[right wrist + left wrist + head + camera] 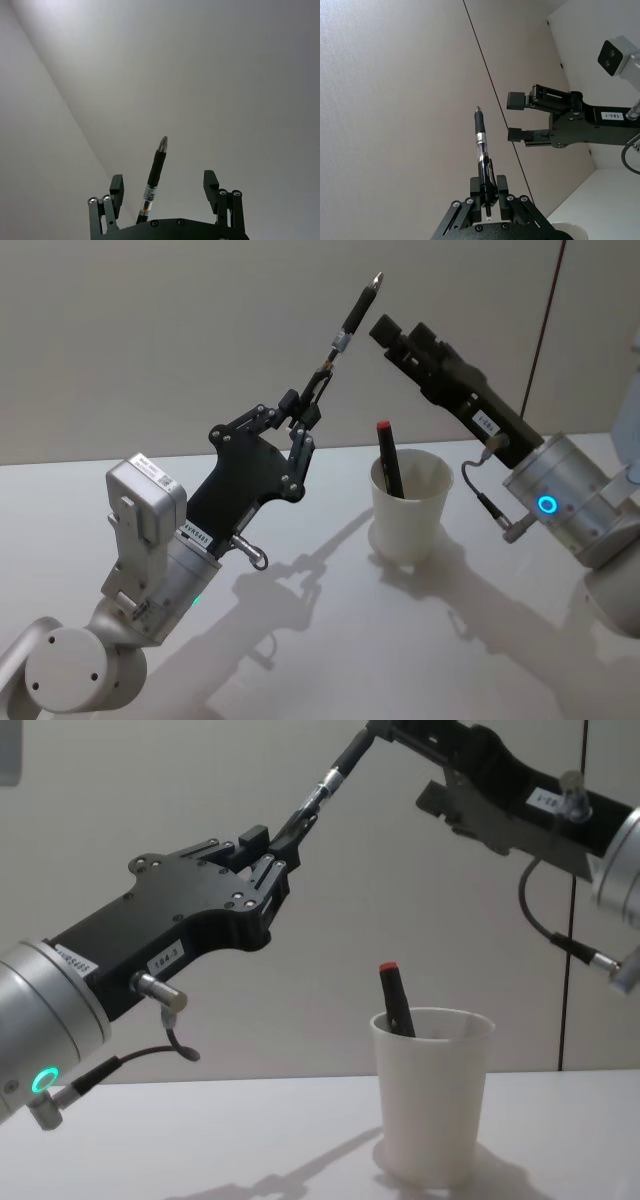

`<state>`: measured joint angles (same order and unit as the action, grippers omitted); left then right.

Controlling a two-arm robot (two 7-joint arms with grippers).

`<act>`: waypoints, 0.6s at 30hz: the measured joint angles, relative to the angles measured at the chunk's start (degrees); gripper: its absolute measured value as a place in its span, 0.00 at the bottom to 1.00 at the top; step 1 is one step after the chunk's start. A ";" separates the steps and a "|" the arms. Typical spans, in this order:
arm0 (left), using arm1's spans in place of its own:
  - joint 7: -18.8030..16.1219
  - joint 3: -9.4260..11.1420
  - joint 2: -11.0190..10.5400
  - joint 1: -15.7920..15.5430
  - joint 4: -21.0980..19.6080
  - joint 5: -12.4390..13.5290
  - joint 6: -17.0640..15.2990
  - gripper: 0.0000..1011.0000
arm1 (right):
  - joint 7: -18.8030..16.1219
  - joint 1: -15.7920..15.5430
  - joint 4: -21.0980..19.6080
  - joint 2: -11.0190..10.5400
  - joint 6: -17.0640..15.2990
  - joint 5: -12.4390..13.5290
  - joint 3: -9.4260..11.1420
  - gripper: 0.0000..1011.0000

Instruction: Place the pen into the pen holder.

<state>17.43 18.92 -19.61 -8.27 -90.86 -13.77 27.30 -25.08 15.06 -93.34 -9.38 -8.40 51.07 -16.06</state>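
Head: left gripper (310, 412) clamped on pen (352, 320), up and left of cup (410, 515). Right gripper (400, 338) above cup, fingers apart, near pen tip. Red-topped marker (389, 465) stands in cup.
Left wrist: pen tip apart from right gripper's fingers.
Right wrist: pen lines up between spread fingers.
Chest: pen high above cup, to its left.

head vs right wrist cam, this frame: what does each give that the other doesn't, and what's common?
Head view, not right wrist: the paper cup on the table, a red-topped marker standing in it, and the left gripper shut on the lower end of the pen.
Right wrist, not head: a look straight along the right gripper, with the pen in the gap between its open fingers, touching neither.
Both: the raised pen, tip up, and the right gripper open near it.
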 joint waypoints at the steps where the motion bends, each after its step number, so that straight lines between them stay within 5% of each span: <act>1: 0.00 0.00 0.00 0.00 0.00 0.00 0.01 0.18 | 0.29 0.02 0.10 0.10 -0.22 0.49 -0.01 0.99; 18: 0.00 0.01 0.00 0.00 0.00 -0.01 0.02 0.18 | 6.46 0.58 1.91 2.40 -5.77 16.08 -0.33 0.99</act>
<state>17.43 18.92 -19.61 -8.27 -90.86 -13.78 27.32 -18.62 15.64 -91.43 -6.98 -14.17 67.15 -16.39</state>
